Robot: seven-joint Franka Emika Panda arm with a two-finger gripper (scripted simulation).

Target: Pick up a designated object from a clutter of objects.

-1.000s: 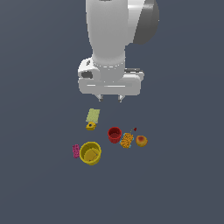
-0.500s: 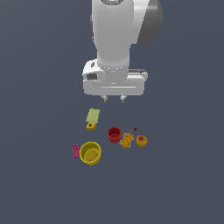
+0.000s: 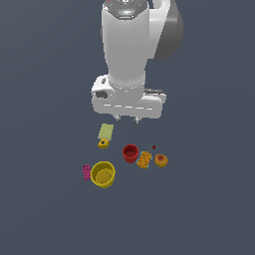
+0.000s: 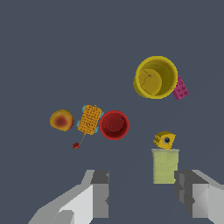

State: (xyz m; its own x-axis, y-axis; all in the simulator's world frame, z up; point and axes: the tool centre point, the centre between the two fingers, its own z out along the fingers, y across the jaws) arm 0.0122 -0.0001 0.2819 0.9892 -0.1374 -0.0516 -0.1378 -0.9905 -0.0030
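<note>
The designated object, a yellow round cup with a rolled rim (image 3: 103, 174) (image 4: 155, 77), stands upright at the near side of the clutter of objects. My gripper (image 3: 127, 119) (image 4: 142, 192) hangs high above the group, open and empty, behind the pale green card (image 3: 105, 131) (image 4: 165, 165). In the wrist view both grey fingers (image 4: 99, 192) frame the card's end, and the yellow cup lies well beyond them. A pink block (image 3: 86, 172) (image 4: 180, 89) sits right beside the yellow cup.
A red cup (image 3: 130, 153) (image 4: 114, 125), an orange dotted block (image 3: 144, 160) (image 4: 89, 119) and a peach-like fruit (image 3: 161, 160) (image 4: 61, 120) lie in a row. A small yellow piece (image 3: 103, 143) (image 4: 164, 140) touches the card's end. A tiny red bit (image 4: 75, 145) lies near the orange block.
The arm has shifted slightly toward the exterior view's right and a little lower. The objects have not moved.
</note>
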